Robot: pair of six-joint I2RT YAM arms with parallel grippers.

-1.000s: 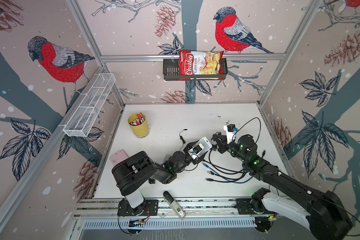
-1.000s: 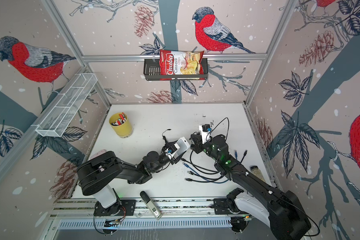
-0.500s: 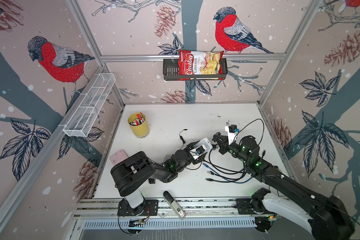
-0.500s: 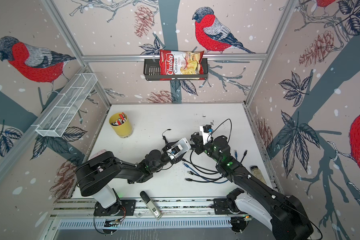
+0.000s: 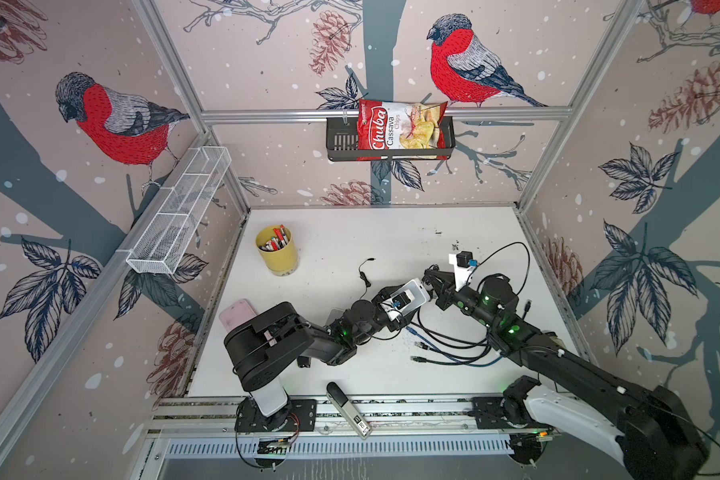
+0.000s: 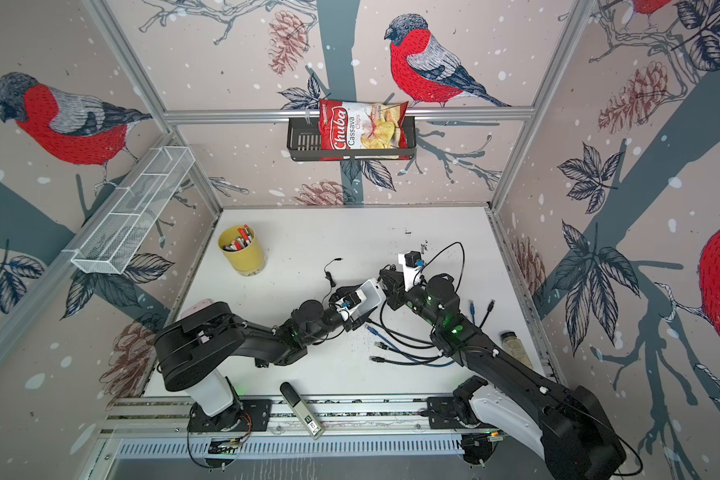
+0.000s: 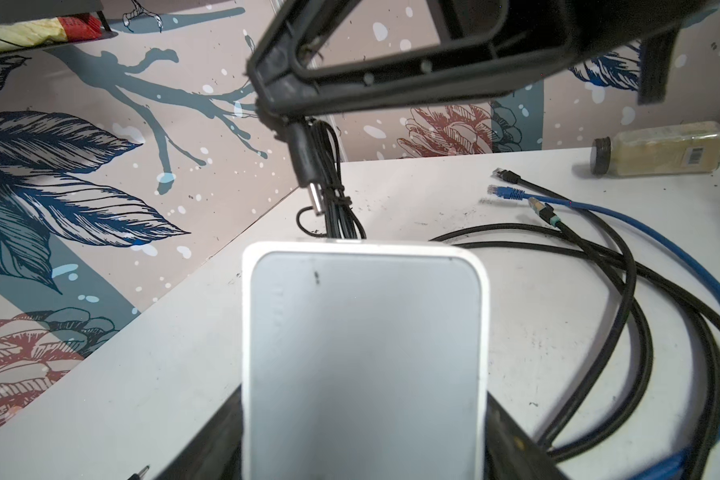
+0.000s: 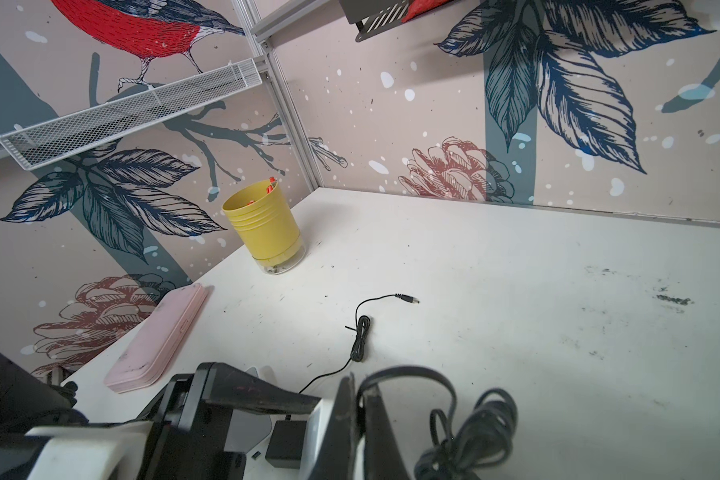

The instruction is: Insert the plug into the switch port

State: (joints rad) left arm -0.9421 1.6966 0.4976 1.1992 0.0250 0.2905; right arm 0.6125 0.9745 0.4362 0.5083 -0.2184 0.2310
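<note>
The switch (image 5: 413,292) (image 6: 373,296) is a white box, raised off the table with my left gripper (image 5: 403,301) (image 7: 364,432) shut on its sides. In the left wrist view it (image 7: 364,353) fills the middle, with black fingers (image 7: 221,436) flanking it. My right gripper (image 5: 432,279) (image 6: 386,277) (image 8: 360,397) is shut on a black cable whose plug (image 7: 308,174) hangs with its silver tip just above the switch's far edge, not touching it. The port itself is hidden.
Loose blue and black network cables (image 5: 454,345) lie under the right arm. A thin black lead (image 8: 362,332) lies mid-table. A yellow pen cup (image 5: 276,249), a pink case (image 5: 237,313) and a bottle (image 6: 516,347) stand nearer the walls. A grey handset (image 5: 346,409) rests on the front rail.
The right gripper with the plug has barely shifted. The left gripper and switch have edged slightly towards the plug.
</note>
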